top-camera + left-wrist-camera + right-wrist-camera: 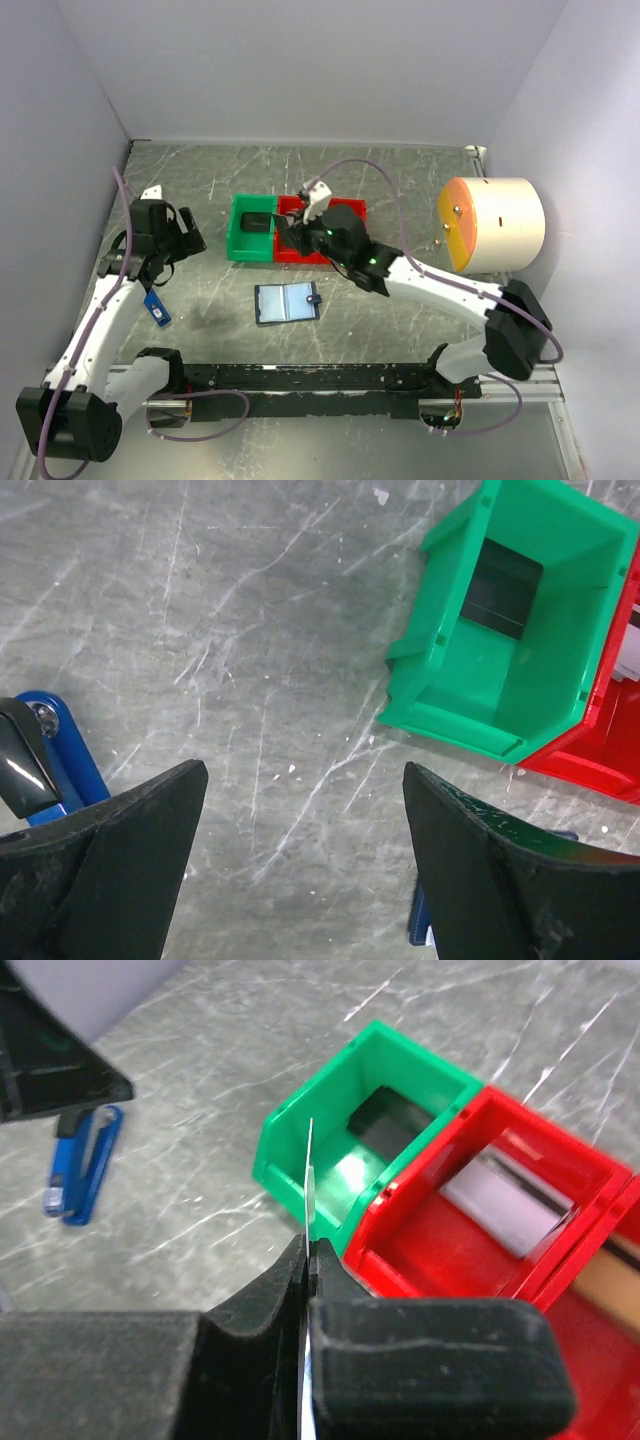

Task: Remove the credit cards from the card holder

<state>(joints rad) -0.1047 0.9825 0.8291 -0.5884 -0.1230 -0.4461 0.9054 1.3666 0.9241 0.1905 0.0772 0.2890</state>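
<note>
Your white drum [505, 225] with the orange face stands on a grey marbled tabletop [400, 175] (scratched pale all over). Plain white walls [300, 70] rise behind it, just to its right, and well away to its left.

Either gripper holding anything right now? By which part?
Right gripper pinches a thin card, seen edge-on, by its lower end. Left gripper is open, holding nothing.

- Card holder [288, 302] lies open on the desk [400, 180].
- Green bin [240, 250] holds a dark card [257, 222].
- Red bin [300, 257] touches the green one.
- Right gripper [292, 232] hangs over the red bin.
</note>
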